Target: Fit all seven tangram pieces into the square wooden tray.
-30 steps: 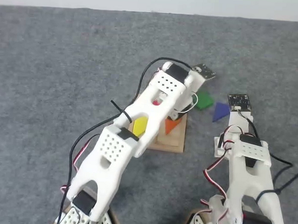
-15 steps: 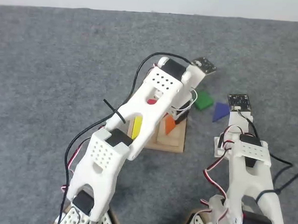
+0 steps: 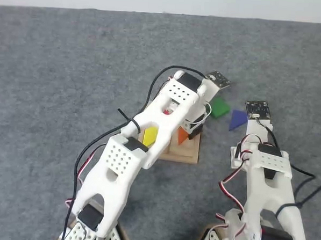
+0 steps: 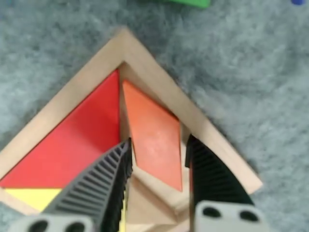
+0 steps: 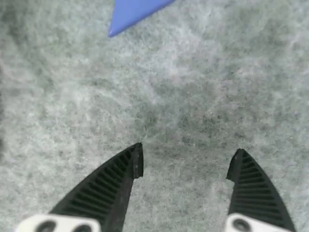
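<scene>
The square wooden tray (image 3: 187, 152) lies mid-table under my left arm. In it lie a red triangle (image 4: 77, 140) and a yellow piece (image 3: 150, 134). In the left wrist view, my left gripper (image 4: 158, 142) is opening around the orange parallelogram (image 4: 155, 140), whose far end sits in the tray's corner (image 4: 124, 41) beside the red triangle. From above, the left gripper (image 3: 190, 130) is over the tray's right side. A green piece (image 3: 220, 107) and a blue triangle (image 3: 237, 118) lie on the carpet right of the tray. My right gripper (image 5: 188, 151) hangs open over bare carpet, short of the blue triangle (image 5: 135, 9).
Grey carpet covers the whole table. The right arm (image 3: 266, 163) stands to the right of the tray, close to the blue triangle. The arms' bases sit at the near edge. Open carpet stretches to the left and far side.
My left arm lifted and swung a little left half a second ago, then came back down over the orange piece in the tray. The right arm has kept still.
</scene>
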